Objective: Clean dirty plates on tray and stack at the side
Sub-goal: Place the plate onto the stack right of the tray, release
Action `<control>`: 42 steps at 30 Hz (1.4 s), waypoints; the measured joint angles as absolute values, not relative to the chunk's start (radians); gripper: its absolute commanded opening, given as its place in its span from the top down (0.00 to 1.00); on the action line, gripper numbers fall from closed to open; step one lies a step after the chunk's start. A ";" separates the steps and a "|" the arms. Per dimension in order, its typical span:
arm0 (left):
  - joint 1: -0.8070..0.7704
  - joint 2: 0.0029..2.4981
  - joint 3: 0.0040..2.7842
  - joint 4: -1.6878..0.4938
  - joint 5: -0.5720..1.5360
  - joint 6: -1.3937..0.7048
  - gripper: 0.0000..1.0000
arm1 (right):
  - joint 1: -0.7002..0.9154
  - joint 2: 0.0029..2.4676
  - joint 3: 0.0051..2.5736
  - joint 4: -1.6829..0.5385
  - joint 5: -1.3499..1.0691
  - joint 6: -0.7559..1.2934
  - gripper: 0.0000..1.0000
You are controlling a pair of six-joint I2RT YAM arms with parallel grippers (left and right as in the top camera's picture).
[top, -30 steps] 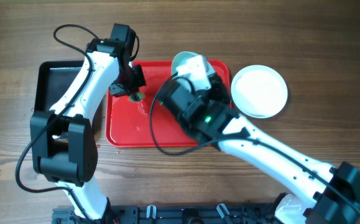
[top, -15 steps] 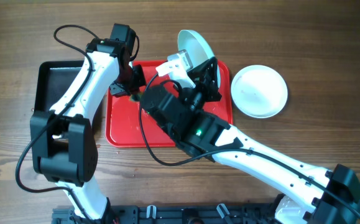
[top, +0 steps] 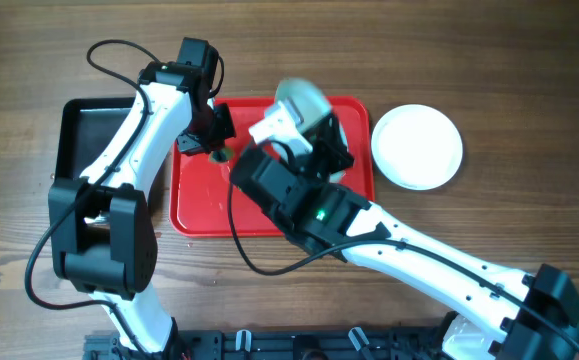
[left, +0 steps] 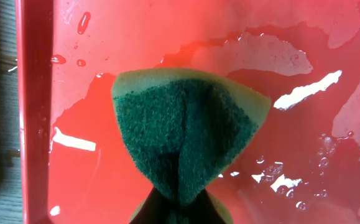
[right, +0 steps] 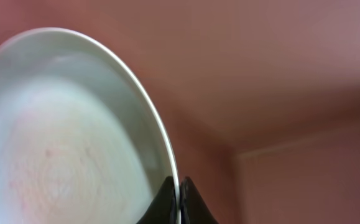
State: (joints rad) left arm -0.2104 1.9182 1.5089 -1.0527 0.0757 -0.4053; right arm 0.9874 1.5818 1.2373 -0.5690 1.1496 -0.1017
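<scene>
Aloft, plate (right: 61, 143) pinched at rim, sponge (left: 189, 137) near tray (left: 33, 93) rim

The tray (left: 167, 37) is glossy, wet red plastic. The sponge (left: 186, 137) is rough green fibre over foam. The plate (right: 61, 143) looks smooth, and the tabletop (top: 469, 60) is grained wood.

A large red rectangular plastic tray (top: 199, 205) lies at the middle of the wooden surface (top: 529, 80). A smaller black rectangular tray (top: 79, 135) lies left of it. A round pale shallow plate (top: 417, 146) rests on the surface beside the red tray's far right corner. A second round pale plate (top: 302, 100) is tilted above its far edge, and a green foam sponge (left: 189, 140) is over its far left part.
</scene>
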 measured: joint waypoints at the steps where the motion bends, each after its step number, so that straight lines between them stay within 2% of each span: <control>1: -0.210 1.918 1.509 -1.053 0.076 -0.405 0.96 | 0.987 1.582 1.226 -0.646 1.029 -0.003 0.96; 8: -0.210 1.919 1.509 -1.053 0.076 -0.405 0.96 | 0.929 1.580 1.218 -0.672 0.495 0.354 0.96; 13: -0.210 1.919 1.509 -1.047 0.078 -0.405 0.96 | 0.684 1.518 1.218 -0.696 0.194 0.416 0.96; 15: -0.210 1.919 1.509 -1.043 0.080 -0.405 0.96 | 0.529 1.496 1.218 -0.720 0.096 0.423 0.96; 21: -0.210 1.919 1.509 -1.042 0.083 -0.405 0.96 | 0.173 1.493 1.218 -0.815 -0.027 0.422 0.96; 27: -0.210 1.919 1.509 -1.042 0.084 -0.405 0.96 | -0.139 1.494 1.140 -0.768 -0.040 0.422 0.96; 33: -0.210 1.919 1.509 -1.038 0.084 -0.405 0.96 | -0.243 1.538 1.008 -0.651 -0.041 0.422 0.95; 36: -0.210 1.919 1.509 -1.035 0.084 -0.405 0.96 | -0.242 1.579 0.985 -0.620 -0.044 0.424 0.73; 40: -0.210 1.919 1.509 -1.035 0.084 -0.405 0.96 | -0.242 1.602 0.984 -0.604 -0.088 0.409 0.62; 42: -0.208 1.919 1.510 -1.045 0.084 -0.405 0.96 | -0.242 1.602 0.984 -0.603 -0.142 0.389 0.60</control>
State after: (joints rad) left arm -0.2085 1.9190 1.5097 -1.0451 0.0845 -0.4049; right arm -0.2420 1.6020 0.9844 -0.6029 -0.1425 0.3885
